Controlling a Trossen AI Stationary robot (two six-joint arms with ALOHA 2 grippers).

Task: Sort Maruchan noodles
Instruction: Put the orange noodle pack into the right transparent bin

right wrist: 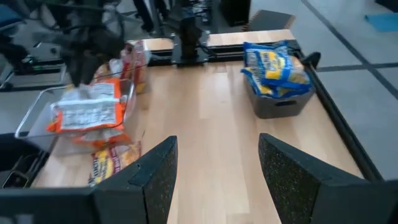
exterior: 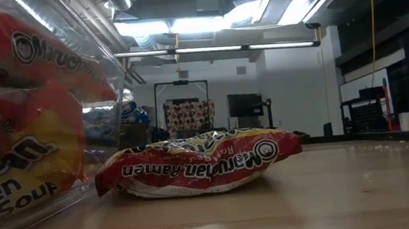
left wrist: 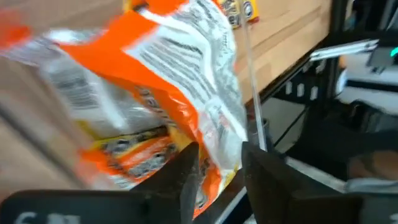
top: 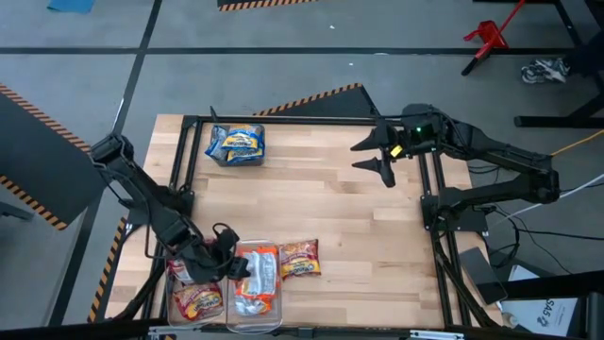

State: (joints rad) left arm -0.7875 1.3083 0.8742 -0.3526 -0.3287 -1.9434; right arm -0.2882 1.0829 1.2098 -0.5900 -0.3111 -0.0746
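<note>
An orange-and-white Maruchan packet (top: 257, 281) is in the middle clear bin (top: 276, 316) at the near edge, and fills the left wrist view (left wrist: 155, 81). My left gripper (top: 233, 257) is over that bin's far end, part open at the packet. Red packets (top: 195, 300) lie in the bin to its left. One red packet (top: 300, 257) lies flat on the table (exterior: 202, 163). Blue packets (top: 236, 144) fill a grey bin at the far side. My right gripper (top: 377, 156) hangs open above the far right, touching nothing. My left gripper is at a corner of the orange-and-white packet's edge (left wrist: 219, 163), its two fingers (left wrist: 186, 177) parted, coming from above at a slant. The rest of the packet reaches away from the fingers, inside the clear bin; whether it rests on the bin's floor I cannot tell.
A black metal frame (top: 283, 121) borders the wooden table. The clear bins sit side by side at the near left. The table's middle (right wrist: 211, 118) between the bins and the blue packets' bin (right wrist: 277, 99) is bare wood.
</note>
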